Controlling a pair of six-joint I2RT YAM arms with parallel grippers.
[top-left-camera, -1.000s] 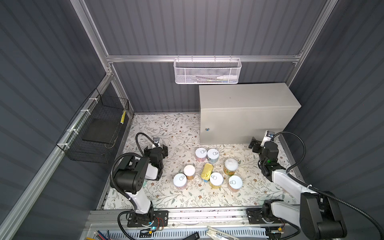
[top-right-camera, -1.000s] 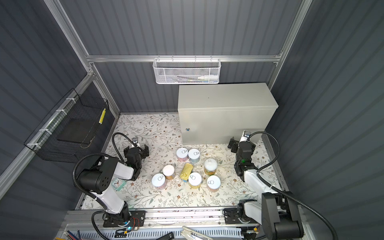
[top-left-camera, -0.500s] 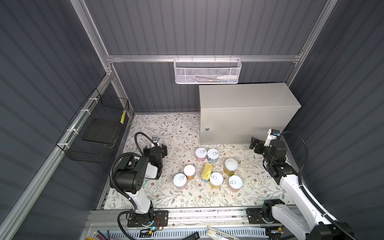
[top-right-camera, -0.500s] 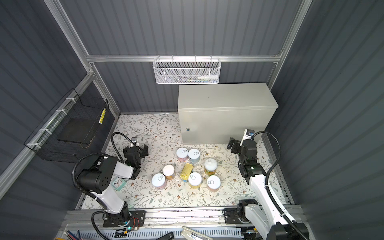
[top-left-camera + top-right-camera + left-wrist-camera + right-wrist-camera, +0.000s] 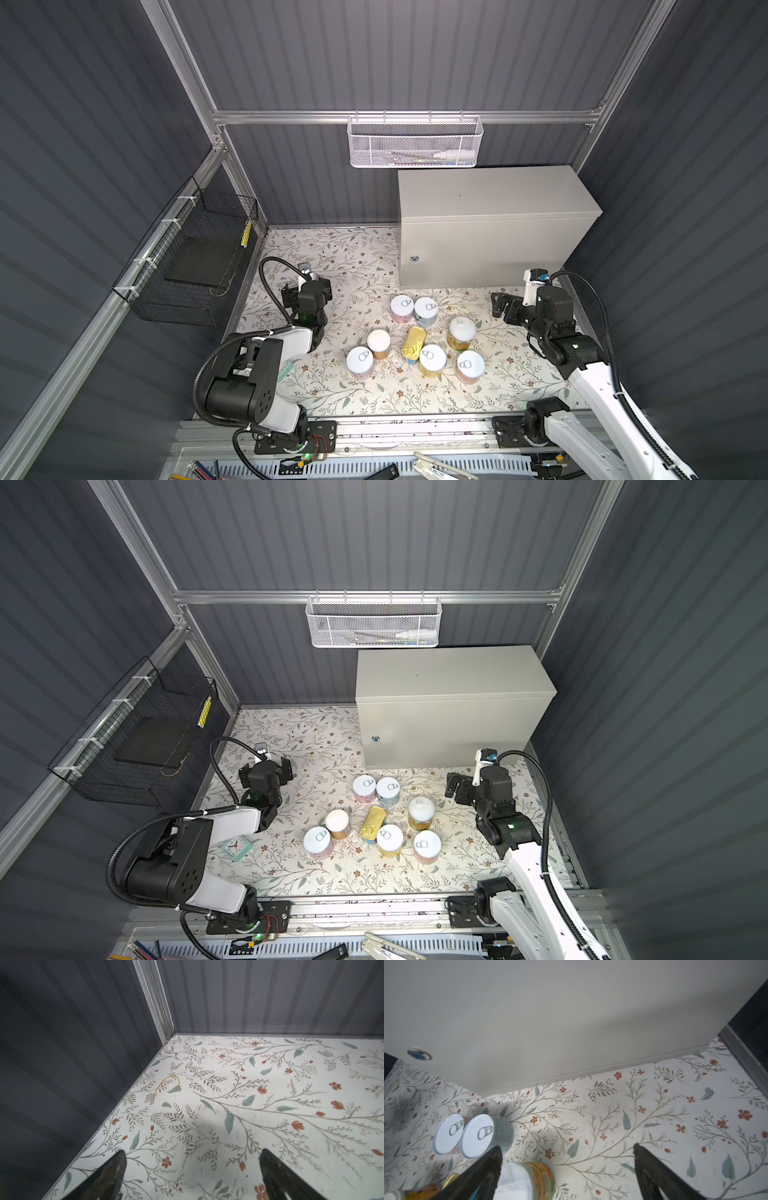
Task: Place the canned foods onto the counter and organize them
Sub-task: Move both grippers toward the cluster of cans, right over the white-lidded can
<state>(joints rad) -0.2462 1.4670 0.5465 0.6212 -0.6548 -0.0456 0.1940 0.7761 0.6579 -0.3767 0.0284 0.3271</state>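
Several canned foods stand bunched on the floral floor in front of the counter [image 5: 490, 195] [image 5: 449, 671], a beige cabinet with a round lock. At the back of the bunch are two pull-tab tins [image 5: 402, 308] [image 5: 426, 311]. Further forward are a white-lidded orange tin [image 5: 461, 332] [image 5: 529, 1178] and a flat gold tin [image 5: 414, 341] [image 5: 372, 821]. My right gripper [image 5: 505, 309] [image 5: 457, 789] [image 5: 566, 1149] is open and empty, low over the floor right of the tins. My left gripper [image 5: 306, 287] [image 5: 266, 769] [image 5: 192, 1155] is open and empty near the left wall, facing the back corner.
A white mesh basket [image 5: 415, 141] hangs on the back rail above the counter. A black wire basket [image 5: 195, 257] hangs on the left wall. A small teal clock [image 5: 237, 848] lies by the left arm. Ribbed grey walls close in three sides.
The right arm has moved, and its gripper has shifted a little toward the tins. The left arm has lifted its gripper a little, and the tins have not moved.
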